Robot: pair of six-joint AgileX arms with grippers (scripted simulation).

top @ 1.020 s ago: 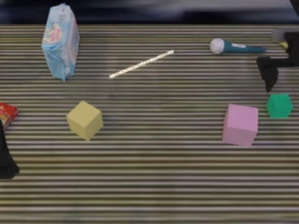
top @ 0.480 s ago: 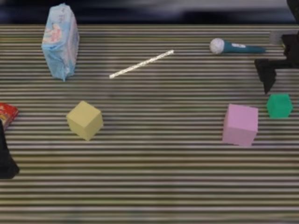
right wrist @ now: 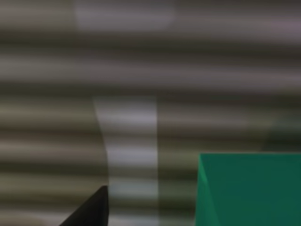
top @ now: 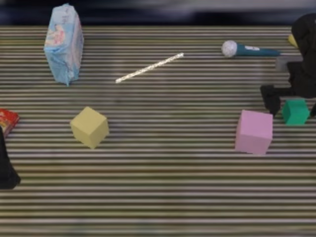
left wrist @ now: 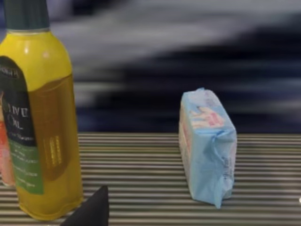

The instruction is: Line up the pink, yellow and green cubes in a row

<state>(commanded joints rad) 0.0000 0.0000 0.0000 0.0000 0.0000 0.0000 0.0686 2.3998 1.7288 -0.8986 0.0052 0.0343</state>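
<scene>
The small green cube sits at the far right of the table. My right gripper is down around it and open, one finger on its left side and the other at the view's right edge. The right wrist view has the green cube close beside one dark fingertip, with a gap between them. The pink cube stands just left of the green one. Far off at centre left rests the yellow cube. My left gripper is parked open at the left edge.
A blue tissue pack stands at the back left, and a white straw lies mid-back. A teal toy microphone lies behind the right arm. A red packet and an olive oil bottle are near the left arm.
My right gripper has come forward and down from behind the green cube, so its fingers now straddle it. The cubes and the left arm have not moved.
</scene>
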